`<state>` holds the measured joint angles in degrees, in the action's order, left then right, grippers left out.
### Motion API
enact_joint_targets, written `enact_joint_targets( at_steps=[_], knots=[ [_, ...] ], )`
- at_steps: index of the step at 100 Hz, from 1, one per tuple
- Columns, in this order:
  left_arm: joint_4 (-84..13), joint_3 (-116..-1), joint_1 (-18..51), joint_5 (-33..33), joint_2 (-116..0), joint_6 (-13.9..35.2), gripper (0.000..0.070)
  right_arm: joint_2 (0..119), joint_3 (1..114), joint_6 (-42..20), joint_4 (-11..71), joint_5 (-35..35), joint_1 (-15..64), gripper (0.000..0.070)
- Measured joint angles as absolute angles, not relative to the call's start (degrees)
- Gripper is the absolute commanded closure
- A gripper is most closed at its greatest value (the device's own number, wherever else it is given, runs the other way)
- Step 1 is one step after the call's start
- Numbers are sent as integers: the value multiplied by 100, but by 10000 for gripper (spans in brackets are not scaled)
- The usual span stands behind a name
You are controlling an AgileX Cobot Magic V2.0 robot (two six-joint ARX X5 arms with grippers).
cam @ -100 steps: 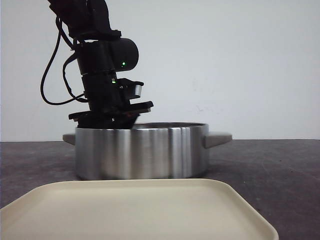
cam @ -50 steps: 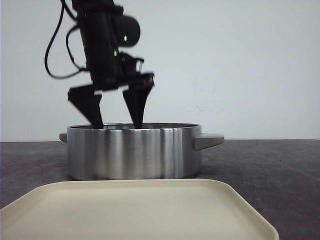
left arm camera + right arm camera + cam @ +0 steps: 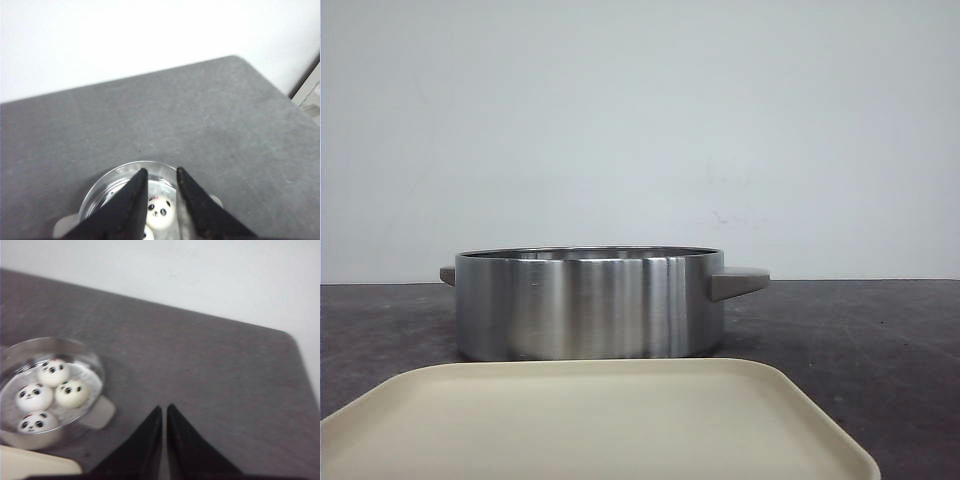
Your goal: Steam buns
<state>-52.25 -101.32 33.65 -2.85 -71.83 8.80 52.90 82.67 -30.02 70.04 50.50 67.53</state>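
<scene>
A steel pot (image 3: 590,305) with grey handles stands on the dark table. In the right wrist view several white panda-faced buns (image 3: 50,392) lie inside the pot (image 3: 95,371). In the left wrist view one bun (image 3: 160,212) shows in the pot (image 3: 117,177) between my fingers. My left gripper (image 3: 162,171) is open and empty, high above the pot. My right gripper (image 3: 164,407) is shut and empty, above bare table to the right of the pot. Neither gripper shows in the front view.
A cream tray (image 3: 590,420) lies at the table's front, just before the pot; its corner shows in the right wrist view (image 3: 35,462). A white wall stands behind the table. The table's edges show in both wrist views.
My left gripper was down in the pot, rose with its jaws open, and has now left the front view upward. The pot has shifted slightly left.
</scene>
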Motion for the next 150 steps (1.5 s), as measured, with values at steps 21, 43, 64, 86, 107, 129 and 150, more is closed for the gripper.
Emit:
enact_joint_targets(
  at_steps=[21, 43, 64, 86, 107, 129, 150],
  knots=[
    [-5865, -8794, 3607, -740, -5594, 917, 667, 4707, 6311, -2893, 4829, 4239, 7017, 689],
    [-5850, -6641, 3651, -1017, -3144, 1426, 690, 4462, 4998, -1787, 2322, 2237, 7057, 689],
    [-6206, -6064, 3651, -1015, -2106, 1704, 687, 4491, 4967, -1173, 1302, 1651, 7078, 689],
    [-6855, -6064, 3651, -1013, -1914, 1975, 678, 4512, 4967, -1068, 1295, 1649, 7076, 689],
    [-6912, -6064, 3651, -1013, -1914, 2036, 678, 4512, 4967, -1066, 1293, 1649, 7076, 689],
    [-6914, -6064, 3651, -1013, -1914, 2038, 678, 4512, 4967, -1066, 1293, 1651, 7076, 689],
    [-6914, -6064, 3651, -1013, -1914, 2038, 678, 4458, 4967, -1063, 1299, 1649, 7019, 689]
  ],
)
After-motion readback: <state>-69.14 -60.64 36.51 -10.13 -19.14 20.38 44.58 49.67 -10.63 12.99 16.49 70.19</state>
